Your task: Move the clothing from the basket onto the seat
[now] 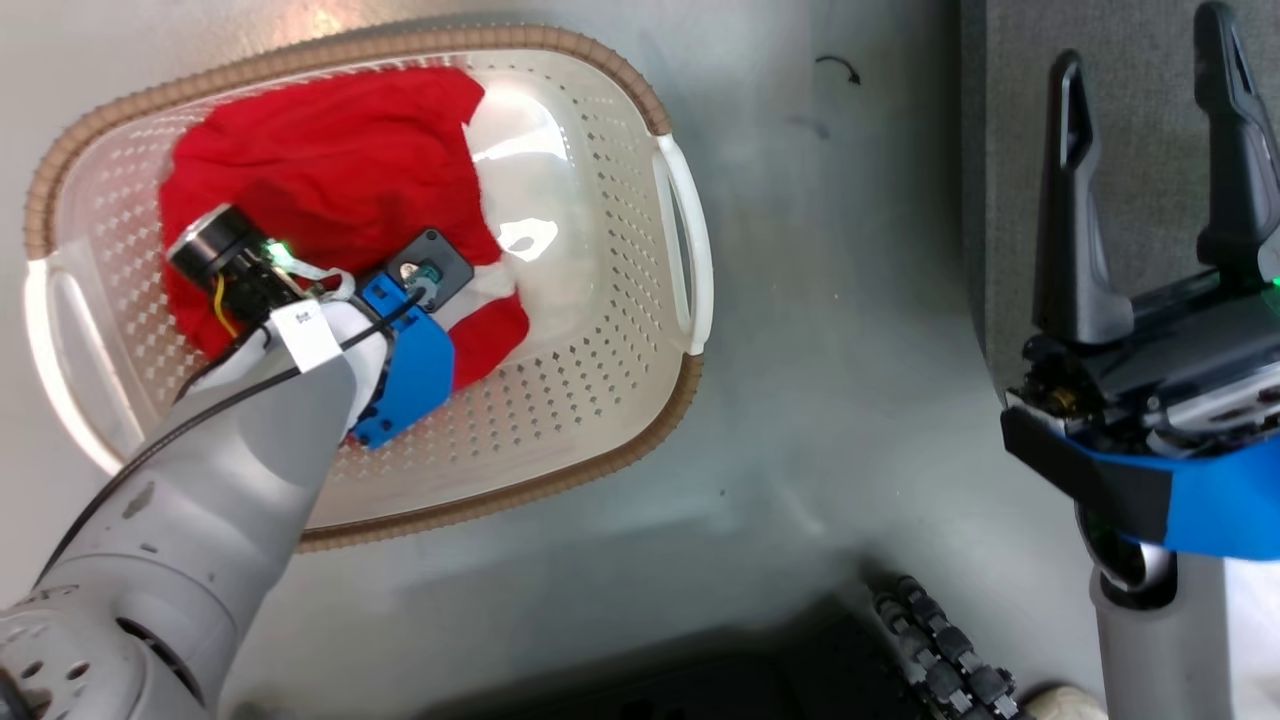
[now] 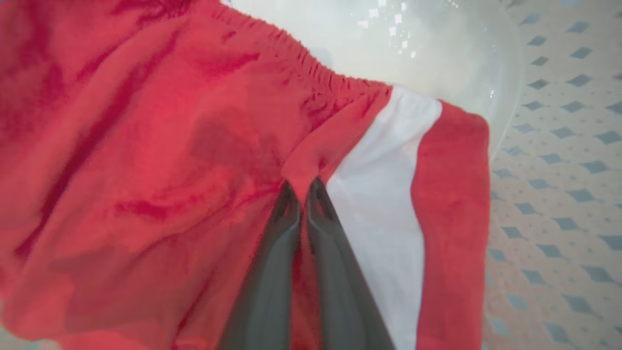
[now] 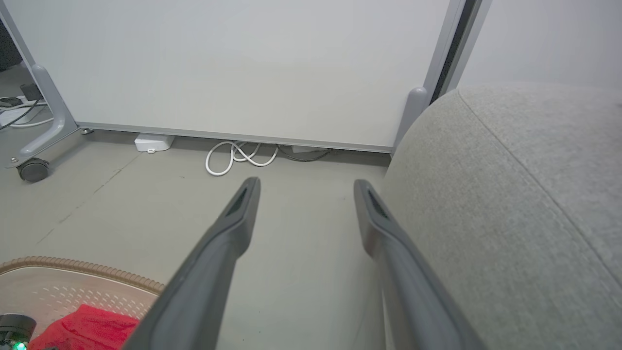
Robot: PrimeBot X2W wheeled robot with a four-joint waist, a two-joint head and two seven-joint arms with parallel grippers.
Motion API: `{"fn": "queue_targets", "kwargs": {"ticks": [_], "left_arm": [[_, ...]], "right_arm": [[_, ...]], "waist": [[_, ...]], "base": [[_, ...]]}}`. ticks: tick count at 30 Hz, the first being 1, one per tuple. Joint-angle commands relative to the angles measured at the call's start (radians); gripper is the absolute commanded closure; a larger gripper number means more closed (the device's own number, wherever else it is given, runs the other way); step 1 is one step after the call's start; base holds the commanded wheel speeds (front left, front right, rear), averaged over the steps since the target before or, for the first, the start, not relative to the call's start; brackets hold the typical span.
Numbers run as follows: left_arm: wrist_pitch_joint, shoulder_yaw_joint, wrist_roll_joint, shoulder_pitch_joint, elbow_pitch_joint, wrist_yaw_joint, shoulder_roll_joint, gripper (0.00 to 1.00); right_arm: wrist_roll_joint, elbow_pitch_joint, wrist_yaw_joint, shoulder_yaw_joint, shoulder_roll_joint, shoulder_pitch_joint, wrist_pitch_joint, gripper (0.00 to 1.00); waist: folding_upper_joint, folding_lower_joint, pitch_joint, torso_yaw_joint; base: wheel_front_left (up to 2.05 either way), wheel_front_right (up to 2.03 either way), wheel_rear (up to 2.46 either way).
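The clothing lies in the basket, which stands on the floor to the robot's left of the seat, and behind both stands the partition panel, a cable beneath it.

floor between basket and seat: open | partition: closes far side
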Motion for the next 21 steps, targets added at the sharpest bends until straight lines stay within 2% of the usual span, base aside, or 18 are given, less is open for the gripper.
{"fn": "queue_targets", "kwargs": {"ticks": [1,14,21], "left_arm": [[-0.018,-0.002,-0.002,-0.012,0.001,0.000,-0.005,1.00],[-0.169,0.003,-0.053,0.059,0.001,0.000,-0.058,1.00],[-0.215,0.048,-0.105,0.110,-0.011,0.003,-0.079,1.00]], "right_arm": [[0.003,0.005,0.000,-0.002,0.003,-0.014,-0.003,0.00],[0.024,0.081,0.000,-0.009,0.002,-0.030,-0.003,0.00],[0.022,0.120,0.000,-0.019,0.002,0.001,-0.003,0.00]], "waist": [[0.0000,-0.0001,-0.015,0.007],[0.0000,-0.0001,-0.198,0.058],[0.0000,-0.0001,-0.328,0.090]], "base": [[0.00,0.00,0.00],[0.00,0.00,0.00],[0.00,0.00,0.00]]}}
